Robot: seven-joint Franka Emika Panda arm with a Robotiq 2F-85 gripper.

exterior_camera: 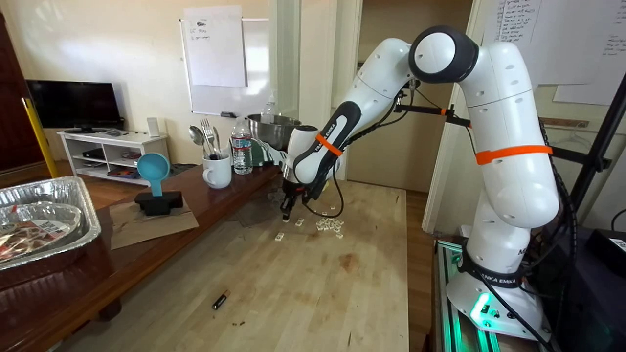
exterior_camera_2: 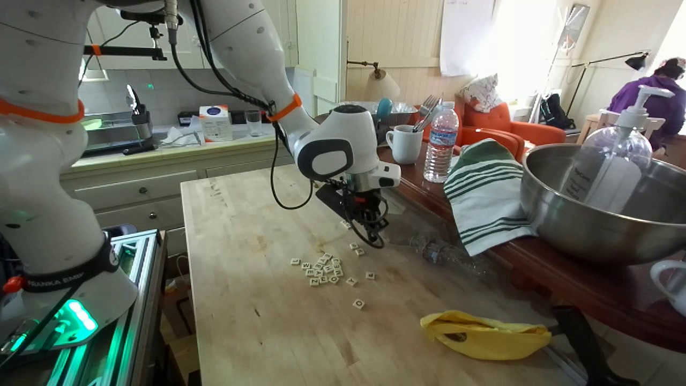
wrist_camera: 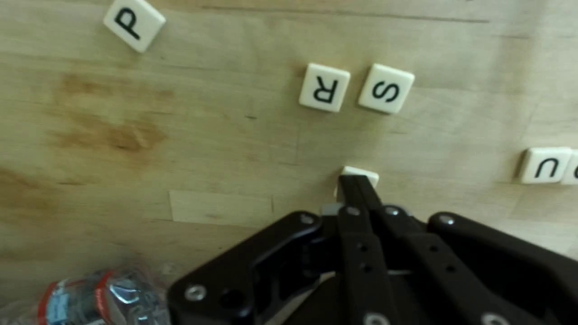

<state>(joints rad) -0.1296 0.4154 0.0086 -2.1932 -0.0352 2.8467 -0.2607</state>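
Note:
My gripper (wrist_camera: 354,177) is shut, its two black fingers pressed together, pointing down at the wooden table. Right under the fingertips lies a white letter tile (wrist_camera: 360,171), mostly covered by them; its letter is hidden, and I cannot tell whether they touch it. Beyond it in the wrist view are the R tile (wrist_camera: 324,87) and the S tile (wrist_camera: 386,88). A P tile (wrist_camera: 134,25) sits at the upper left, a U tile (wrist_camera: 544,165) at the right edge beside another cut off. Both exterior views show several tiles clustered (exterior_camera_2: 323,269) near the gripper.
A clear plastic bottle (wrist_camera: 104,298) lies on the table close to the gripper. A yellow banana-shaped thing (exterior_camera_2: 485,336) and a battery (exterior_camera: 221,299) are also there. On the raised dark ledge stand a water bottle (exterior_camera: 242,149), a mug (exterior_camera: 217,171), a towel (exterior_camera_2: 485,193) and a steel bowl (exterior_camera_2: 600,225).

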